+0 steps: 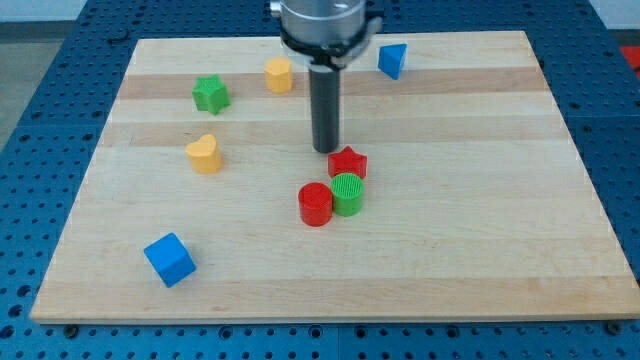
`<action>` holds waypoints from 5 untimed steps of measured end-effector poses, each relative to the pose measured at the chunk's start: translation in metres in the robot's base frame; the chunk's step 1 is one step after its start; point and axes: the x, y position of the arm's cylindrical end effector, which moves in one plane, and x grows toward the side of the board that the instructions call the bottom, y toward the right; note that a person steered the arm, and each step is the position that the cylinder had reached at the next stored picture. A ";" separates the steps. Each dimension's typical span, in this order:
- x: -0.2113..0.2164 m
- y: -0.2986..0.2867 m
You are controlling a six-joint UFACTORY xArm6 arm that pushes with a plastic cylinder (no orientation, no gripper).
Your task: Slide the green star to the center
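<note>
The green star (210,94) lies on the wooden board (480,240) at the upper left. My tip (325,150) stands near the board's middle, well to the right of and below the star, just left of and touching or nearly touching the red star (348,162). Below the red star sit a green cylinder (347,194) and a red cylinder (315,204), side by side.
A yellow hexagonal block (279,74) lies right of the green star. A yellow heart (204,154) lies below the green star. A blue triangular block (393,60) sits at the top right of centre. A blue cube (169,259) sits at the lower left.
</note>
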 end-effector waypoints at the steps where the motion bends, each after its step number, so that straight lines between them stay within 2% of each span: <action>1: -0.034 -0.057; 3: -0.029 -0.180; 4: -0.057 -0.224; 5: -0.091 -0.222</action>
